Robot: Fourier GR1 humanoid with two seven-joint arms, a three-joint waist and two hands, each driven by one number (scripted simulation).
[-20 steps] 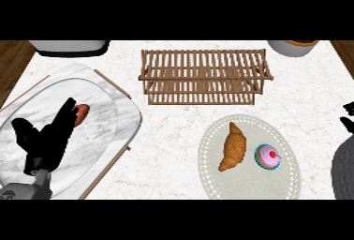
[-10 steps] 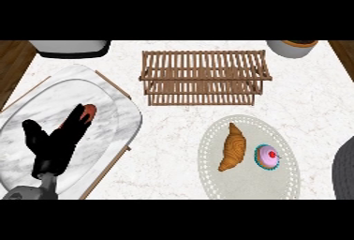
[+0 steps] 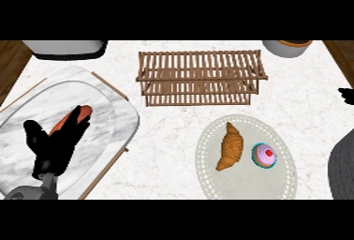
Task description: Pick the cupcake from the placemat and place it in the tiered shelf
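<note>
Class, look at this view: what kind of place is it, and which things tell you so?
Probably a kitchen counter: a pale marble-look countertop bears a wooden tiered shelf, and a cupcake and a croissant lie on an oval placemat.

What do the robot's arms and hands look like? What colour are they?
The left hand is black, with long, slim fingers and a thumb, a bit like a glove. It sits on a grey forearm with a rounded wrist. At the right edge, the right forearm is a wide dark grey shape, and only a small black tip of the right hand shows. I see no cables or markings.
</note>
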